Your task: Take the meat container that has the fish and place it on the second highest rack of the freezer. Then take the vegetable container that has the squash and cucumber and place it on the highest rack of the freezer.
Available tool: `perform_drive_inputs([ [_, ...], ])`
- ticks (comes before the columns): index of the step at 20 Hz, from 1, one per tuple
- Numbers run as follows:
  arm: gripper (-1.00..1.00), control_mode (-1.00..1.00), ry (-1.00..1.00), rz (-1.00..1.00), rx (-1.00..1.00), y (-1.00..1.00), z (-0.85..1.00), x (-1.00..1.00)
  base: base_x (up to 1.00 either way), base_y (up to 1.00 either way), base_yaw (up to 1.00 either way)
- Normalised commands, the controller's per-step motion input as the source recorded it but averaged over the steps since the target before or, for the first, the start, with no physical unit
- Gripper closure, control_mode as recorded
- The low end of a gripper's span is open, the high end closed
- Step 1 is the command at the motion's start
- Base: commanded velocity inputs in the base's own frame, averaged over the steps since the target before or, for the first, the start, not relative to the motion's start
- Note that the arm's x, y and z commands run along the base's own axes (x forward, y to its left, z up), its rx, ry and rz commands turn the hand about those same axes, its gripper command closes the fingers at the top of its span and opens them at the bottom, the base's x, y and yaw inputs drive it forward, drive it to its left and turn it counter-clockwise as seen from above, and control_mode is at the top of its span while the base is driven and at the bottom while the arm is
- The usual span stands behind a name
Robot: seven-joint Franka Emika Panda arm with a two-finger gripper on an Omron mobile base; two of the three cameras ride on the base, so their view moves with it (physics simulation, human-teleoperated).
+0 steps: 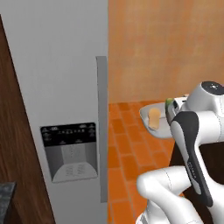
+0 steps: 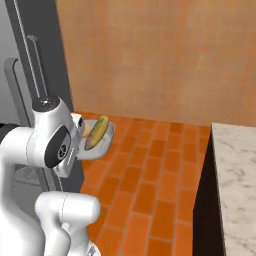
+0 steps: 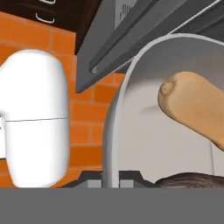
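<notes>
Gripper point(image 3: 110, 177): clamped on the rim of the vegetable container point(image 3: 114, 131), jaws pinched tight on the grey edge.
Vegetable container: a pale grey bowl held up in the air off the floor, just beside the freezer point(image 1: 57, 87) on its handle side, out over the orange tiles.
Squash point(image 1: 154, 119): stubby yellow-orange piece lying inside the bowl; in the hand view it fills the bowl's right half.
Cucumber point(image 2: 97, 132): green stick resting in the same bowl, next to the squash.
Freezer: tall grey cabinet with its door open, a long bar handle point(image 1: 102, 127) down the edge nearest the bowl and a dispenser panel point(image 1: 70, 151) on the front.
Counter point(image 2: 235, 175): marbled top, well apart from the freezer, across the tiled floor point(image 2: 150, 185).
</notes>
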Motion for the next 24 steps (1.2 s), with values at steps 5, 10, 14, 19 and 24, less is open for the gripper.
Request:
perform_drive_inputs([
  [5, 1.00, 1.00, 0.00, 0.00, 0.00, 0.00, 0.00, 0.00, 0.45, -0.62, -0.05],
  [10, 1.00, 1.00, 0.00, 0.00, 0.00, 0.00, 0.00, 0.00, 0.75, -0.47, -0.07],
  [14, 1.00, 1.00, 0.00, 0.00, 0.00, 0.00, 0.00, 0.00, 0.98, -0.28, -0.03],
  [19, 1.00, 1.00, 0.00, 0.00, 0.00, 0.00, 0.00, 0.00, 1.00, -0.19, 0.00],
  [24, 1.00, 1.00, 0.00, 0.00, 0.00, 0.00, 0.00, 0.00, 1.00, -0.19, 0.00],
])
